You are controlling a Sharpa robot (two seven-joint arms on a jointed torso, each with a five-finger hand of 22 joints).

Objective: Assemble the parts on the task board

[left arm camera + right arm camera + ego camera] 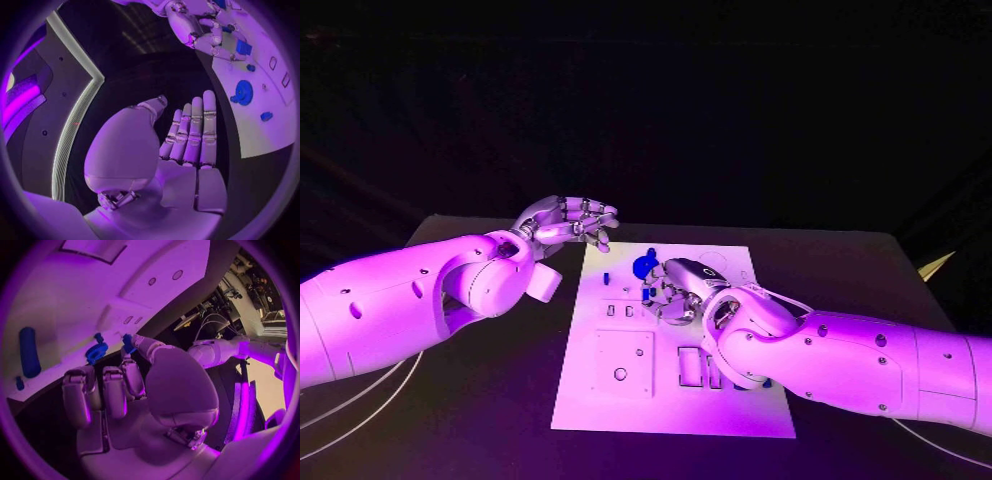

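Right hand (678, 292) at a part, other idle

Low over board (632, 400), fingers curled, thumb against small part (128, 343); gripped or merely pressed, cannot tell. Round part (646, 265) just at 11 o'clock. Left hand (567, 222) off board's 11 o'clock corner, empty, fingers unclenched, likely kept clear.

The black bench (473, 400) is carrying the white task board (678, 400), which is lying flat at its middle with its long side running away from the robot. Bare bench surface is showing on both sides of the task board and beyond its far edge. Small blue parts (646, 266) are sitting on the task board near that far edge.
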